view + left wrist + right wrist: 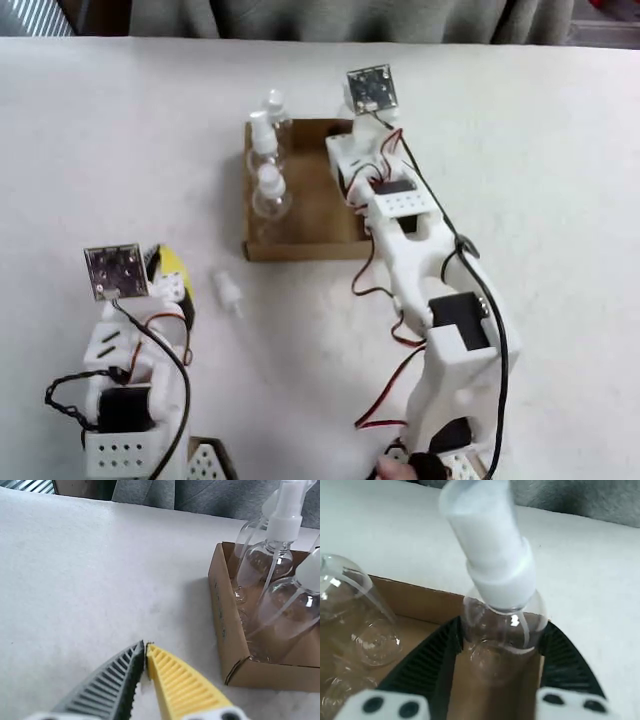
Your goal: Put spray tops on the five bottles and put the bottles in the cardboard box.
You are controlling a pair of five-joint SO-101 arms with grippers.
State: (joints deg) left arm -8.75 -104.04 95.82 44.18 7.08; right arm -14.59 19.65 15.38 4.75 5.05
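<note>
Right gripper (502, 630) clasps capped spray bottle (492, 575), tilted, over cardboard box (415, 597); set it down upright, clear of boxed bottles (370, 625). Left gripper (145, 655) pinched closed, empty

The cardboard box (300, 215) sits on the counter (120, 130), near its middle. Three bottles (270, 190) stand in a row inside the box, along its left wall. At the box's far right corner, the right jaws sit either side of a fourth bottle (502, 630); whether its base touches the box floor is hard to tell. A loose spray top (229, 293) lies on the counter just in front of the box's near left corner, between the box and the left jaws.
</note>
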